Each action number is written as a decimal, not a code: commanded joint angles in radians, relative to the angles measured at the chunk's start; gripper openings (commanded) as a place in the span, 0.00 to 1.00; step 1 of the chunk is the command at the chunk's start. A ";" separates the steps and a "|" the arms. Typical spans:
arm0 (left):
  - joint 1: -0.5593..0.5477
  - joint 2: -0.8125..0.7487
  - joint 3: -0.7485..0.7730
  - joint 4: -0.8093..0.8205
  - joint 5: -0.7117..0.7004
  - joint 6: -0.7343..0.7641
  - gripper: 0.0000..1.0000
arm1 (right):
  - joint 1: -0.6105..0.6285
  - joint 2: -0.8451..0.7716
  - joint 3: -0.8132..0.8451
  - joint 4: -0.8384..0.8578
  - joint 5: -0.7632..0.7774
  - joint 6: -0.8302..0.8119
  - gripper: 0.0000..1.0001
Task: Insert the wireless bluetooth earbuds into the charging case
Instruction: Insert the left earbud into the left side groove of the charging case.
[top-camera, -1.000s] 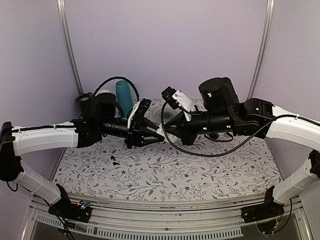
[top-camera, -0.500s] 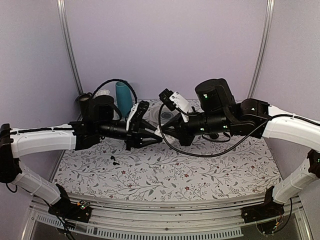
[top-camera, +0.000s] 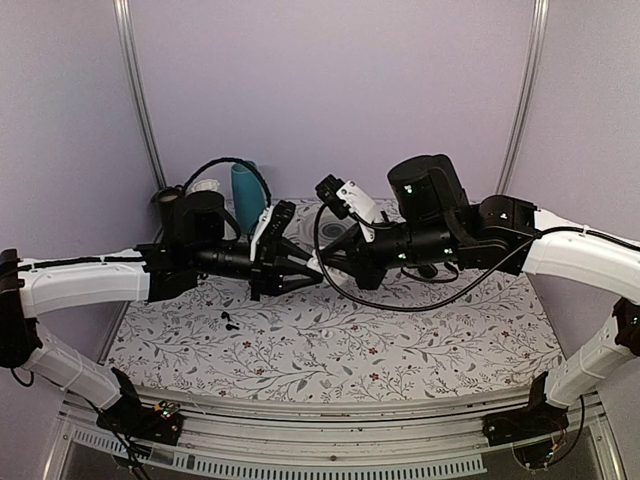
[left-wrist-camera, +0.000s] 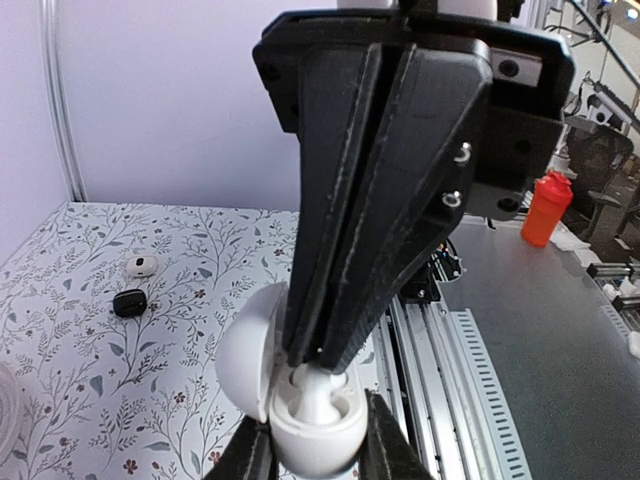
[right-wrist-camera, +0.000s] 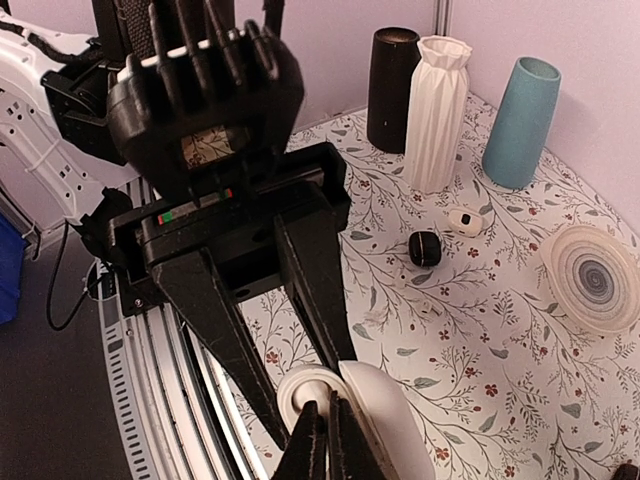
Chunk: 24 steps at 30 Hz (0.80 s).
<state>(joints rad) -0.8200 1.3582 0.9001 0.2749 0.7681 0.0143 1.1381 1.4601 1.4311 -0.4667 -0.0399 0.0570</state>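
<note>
1. Near edge: the floral-patterned counter (top-camera: 400, 340) carries two tiny black wireless bluetooth earbuds (top-camera: 228, 320). They lie loose at its front left, apart from both arms and untouched.

2. Mid-counter, raised above the surface: the two arms meet tip to tip.
- The left hand (left-wrist-camera: 315, 455) is closed on the white charging case (left-wrist-camera: 305, 425), one finger on each side of its rounded body. The case is held off the counter. Its lid (left-wrist-camera: 245, 360) is swung open to one side.
- The right hand (right-wrist-camera: 325, 445) has its fingers pressed fully together, and the tips are at the open mouth of the case. A pale rounded piece (left-wrist-camera: 318, 385) sits in the well directly under those tips. Whether it is a white earbud, and whether the right hand is pinching it, cannot be told from any view.

3. Beyond the hands, on the counter: a small black case (right-wrist-camera: 425, 247) and a small white case (right-wrist-camera: 463, 220) lie near each other, both shut. A round ribbed dish (right-wrist-camera: 590, 275) lies to one side of them.

4. Far edge, by the back wall: three vessels stand upright in a row, a black cylinder (right-wrist-camera: 392, 88), a white ribbed vase (right-wrist-camera: 437, 110) and a teal vase (right-wrist-camera: 522, 120).
</note>
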 joint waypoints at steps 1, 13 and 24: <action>-0.001 -0.046 0.001 0.105 -0.033 0.007 0.00 | 0.008 0.050 -0.001 -0.029 -0.055 0.021 0.03; -0.002 -0.079 -0.019 0.138 -0.071 0.014 0.00 | 0.019 0.066 -0.017 -0.023 -0.072 0.015 0.03; 0.001 -0.079 -0.053 0.147 -0.047 0.004 0.00 | 0.016 0.003 0.004 -0.009 0.035 0.037 0.05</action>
<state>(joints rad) -0.8188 1.3201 0.8494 0.2974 0.7082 0.0151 1.1400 1.4857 1.4334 -0.4404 -0.0292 0.0715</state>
